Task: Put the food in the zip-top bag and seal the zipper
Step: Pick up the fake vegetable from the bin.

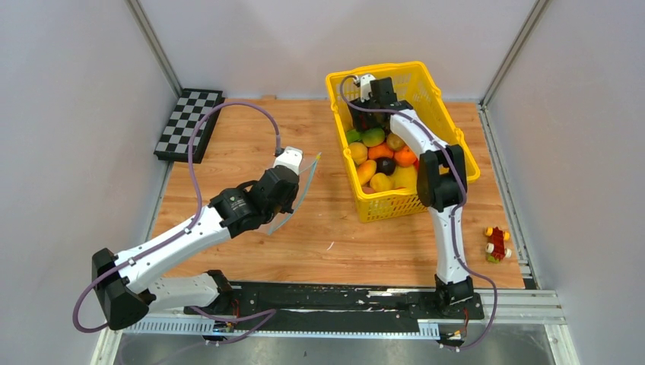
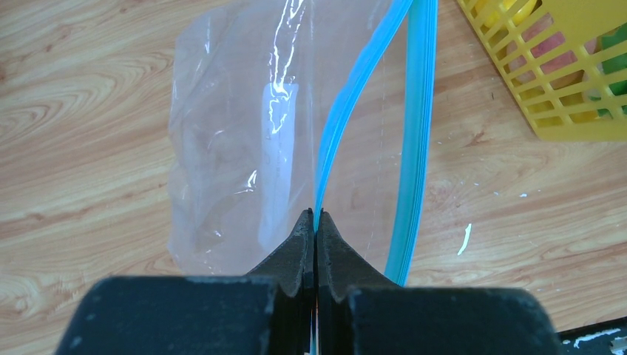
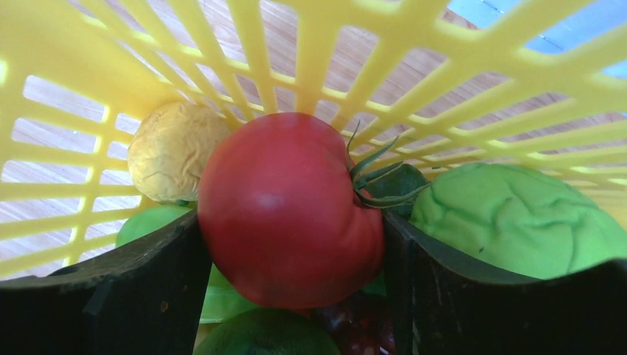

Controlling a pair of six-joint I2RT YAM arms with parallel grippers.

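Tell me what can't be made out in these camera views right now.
- Right wrist view: whether the right gripper truly grips the tomato or only flanks it; its fingers mask the contact.
- Top view: that tomato, hidden under the right wrist inside the yellow basket.
- Left wrist view: the zip-top bag's far end, cut off by the top edge.
- Top view: the small red-and-yellow item near the right edge, too small to identify.

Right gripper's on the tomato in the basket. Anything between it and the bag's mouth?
Only the yellow basket's wall facing the zip-top bag; the tomato must be lifted over it. Past that, nothing visible up to the bag, its zipper strips apart, one pinched in the left gripper.
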